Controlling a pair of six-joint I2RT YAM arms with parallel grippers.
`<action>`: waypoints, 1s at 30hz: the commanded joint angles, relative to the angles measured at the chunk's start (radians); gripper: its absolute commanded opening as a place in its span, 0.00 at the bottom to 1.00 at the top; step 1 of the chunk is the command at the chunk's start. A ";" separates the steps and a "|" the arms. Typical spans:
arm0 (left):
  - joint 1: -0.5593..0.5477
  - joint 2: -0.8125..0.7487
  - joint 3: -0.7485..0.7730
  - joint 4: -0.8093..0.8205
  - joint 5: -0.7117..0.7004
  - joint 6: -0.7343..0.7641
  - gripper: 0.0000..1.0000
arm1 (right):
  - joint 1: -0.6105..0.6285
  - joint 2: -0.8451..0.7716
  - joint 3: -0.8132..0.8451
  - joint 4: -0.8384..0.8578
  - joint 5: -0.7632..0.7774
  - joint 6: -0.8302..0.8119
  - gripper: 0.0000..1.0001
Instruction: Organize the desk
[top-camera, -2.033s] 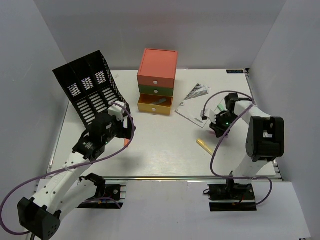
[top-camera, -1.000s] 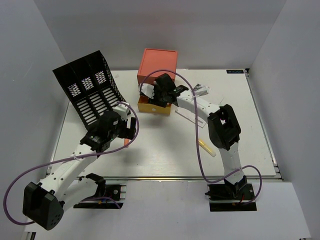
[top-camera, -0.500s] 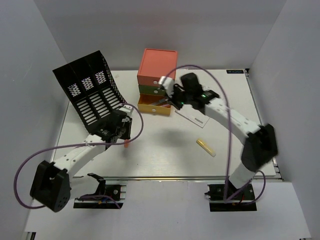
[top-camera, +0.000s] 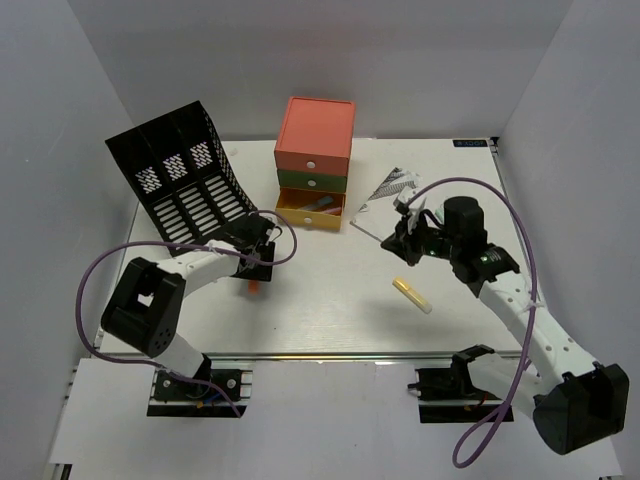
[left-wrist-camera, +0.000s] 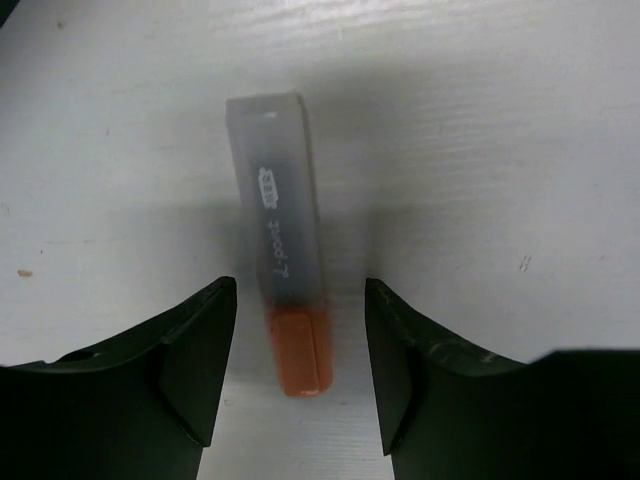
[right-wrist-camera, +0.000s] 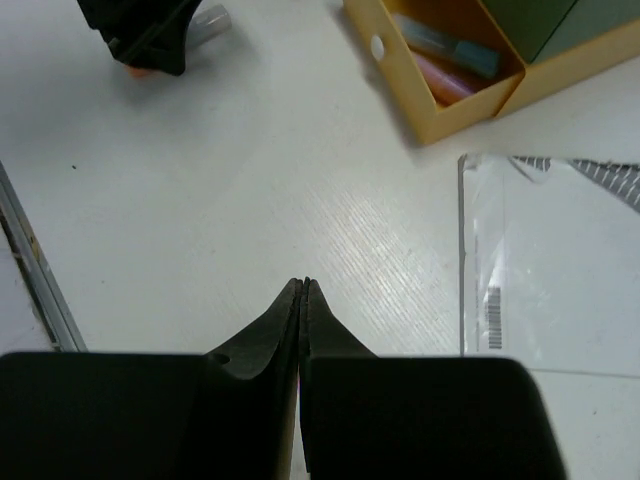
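Observation:
The white desk (top-camera: 330, 310) holds the loose items. My left gripper (top-camera: 256, 268) is low over the desk at the left. In the left wrist view it (left-wrist-camera: 300, 340) is open. Its jaws stand on either side of a marker (left-wrist-camera: 285, 270) with a grey clear cap and an orange end, without touching it. The marker's orange end shows in the top view (top-camera: 254, 287). My right gripper (top-camera: 401, 232) hangs above the desk right of centre. In the right wrist view it (right-wrist-camera: 302, 285) is shut and empty. A yellow highlighter (top-camera: 412, 295) lies in front of it.
A small drawer unit (top-camera: 315, 150) stands at the back centre, its yellow bottom drawer (right-wrist-camera: 450, 75) open with pens inside. A plastic-wrapped notebook (top-camera: 385, 200) lies right of it. A black mesh file rack (top-camera: 180, 180) stands at the back left.
My right gripper has pulled back from the open yellow drawer, towards the right and the near side. My left gripper has stretched out and settled lower around the marker.

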 joint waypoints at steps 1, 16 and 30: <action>0.007 0.043 0.037 -0.022 0.009 -0.022 0.64 | -0.055 -0.040 -0.039 0.060 -0.070 0.031 0.00; -0.024 -0.164 0.126 0.022 0.237 0.192 0.01 | -0.190 -0.195 -0.110 0.068 -0.191 -0.027 0.63; -0.012 0.105 0.532 0.019 0.589 0.933 0.01 | -0.251 -0.164 -0.088 -0.007 -0.277 -0.131 0.00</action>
